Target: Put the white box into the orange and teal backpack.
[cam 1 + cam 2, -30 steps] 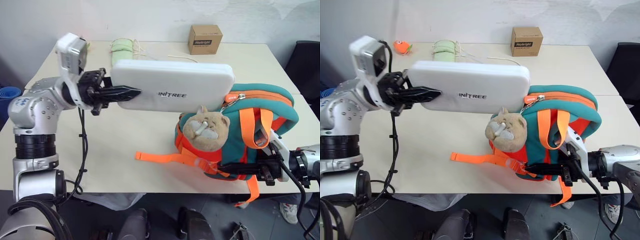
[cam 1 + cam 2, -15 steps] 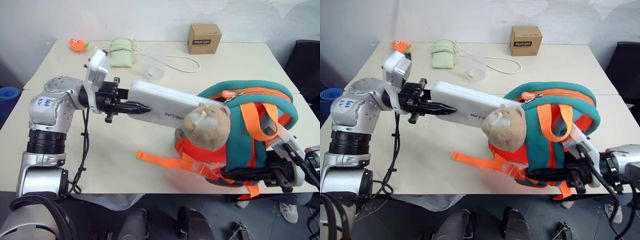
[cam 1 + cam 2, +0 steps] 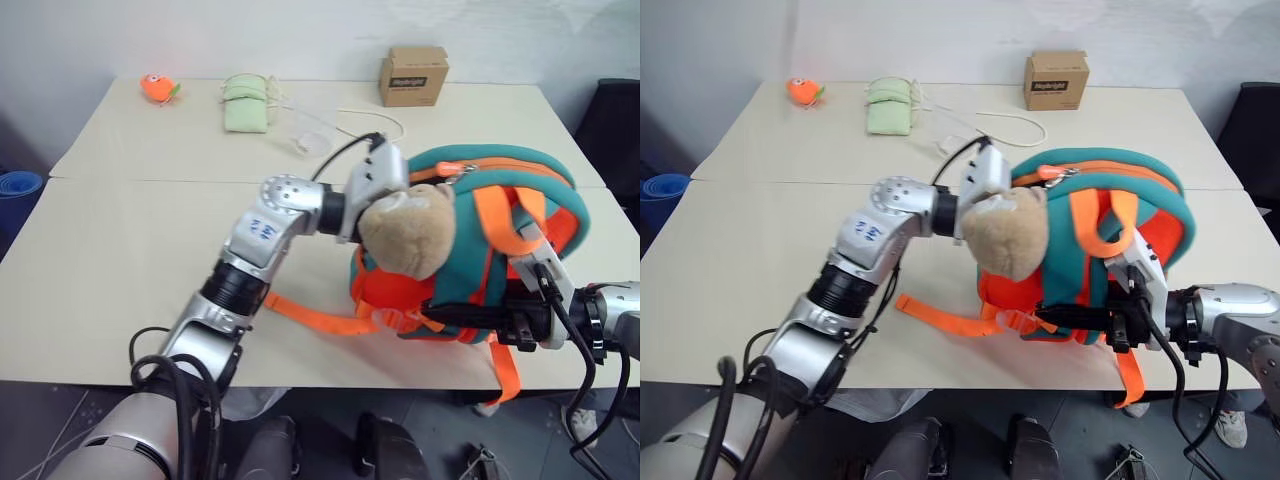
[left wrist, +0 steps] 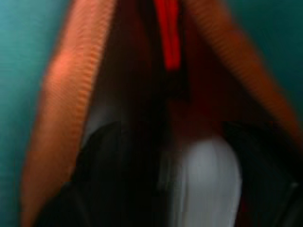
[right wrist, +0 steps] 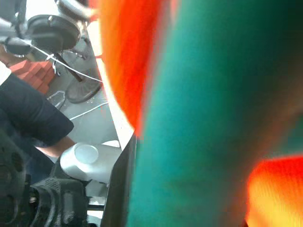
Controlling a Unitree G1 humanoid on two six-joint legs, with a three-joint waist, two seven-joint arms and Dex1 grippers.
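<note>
The orange and teal backpack (image 3: 480, 250) stands near the worktop's (image 3: 120, 250) front edge. The left arm reaches into its open top behind the plush charm (image 3: 405, 232); its jaws are hidden, partly open and still opening. The white box (image 4: 203, 184) lies inside the backpack. The right gripper (image 3: 470, 322) is clamped on the backpack's lower front. A cardboard box (image 3: 413, 76), green pouch (image 3: 243, 102) and orange toy (image 3: 155, 88) sit along the far edge.

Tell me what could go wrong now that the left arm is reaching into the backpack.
The left hand is inside the orange and teal backpack, so pulling out could snag the opening or drag the white box back out. The right hand grips only the backpack's lower edge, so it may tip.
</note>
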